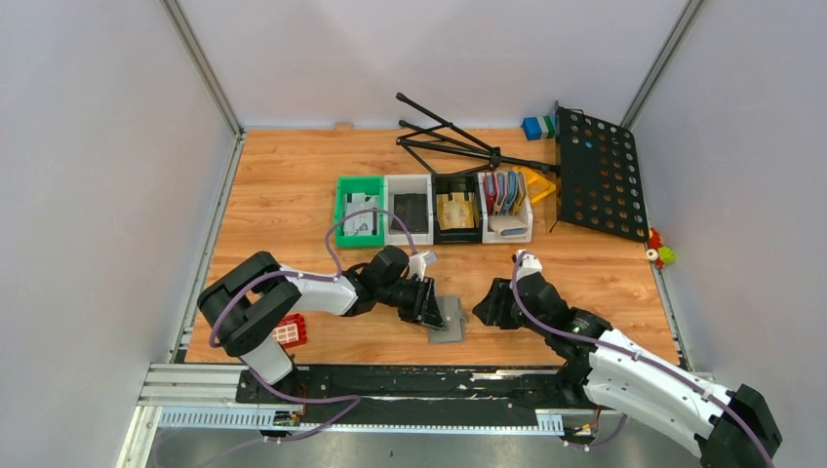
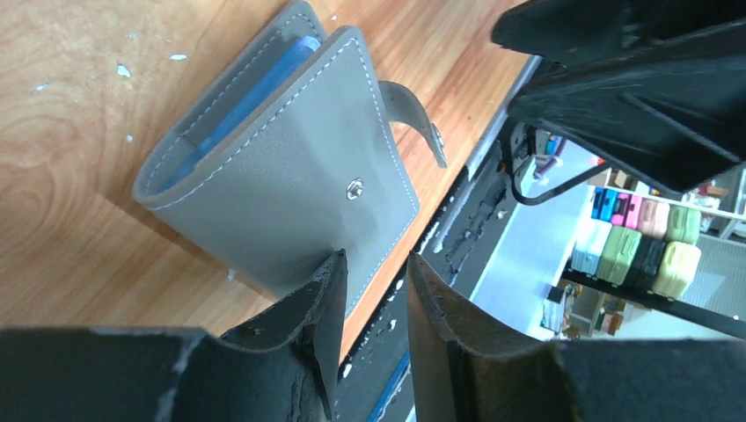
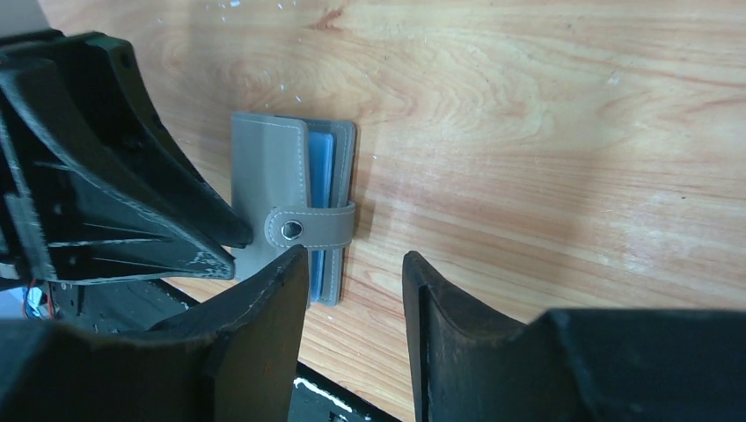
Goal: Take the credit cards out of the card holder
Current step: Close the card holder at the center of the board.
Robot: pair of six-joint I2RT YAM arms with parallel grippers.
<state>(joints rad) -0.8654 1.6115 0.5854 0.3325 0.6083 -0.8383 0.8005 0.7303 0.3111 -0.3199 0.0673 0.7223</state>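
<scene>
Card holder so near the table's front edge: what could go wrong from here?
The card holder lies close to the near edge of the table; a nudge from the left gripper might slide it off. The right gripper flanks it from the other side, so the two could bump if both close in.

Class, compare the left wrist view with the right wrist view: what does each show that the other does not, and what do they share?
Only the left wrist view: the snap stud on the closed cover of the card holder, and a shelf of coloured cases beyond the table edge. Only the right wrist view: the strap crossing the holder's open edge. Both: the grey card holder lying on the wooden table, its blue inner pockets and its strap.
</scene>
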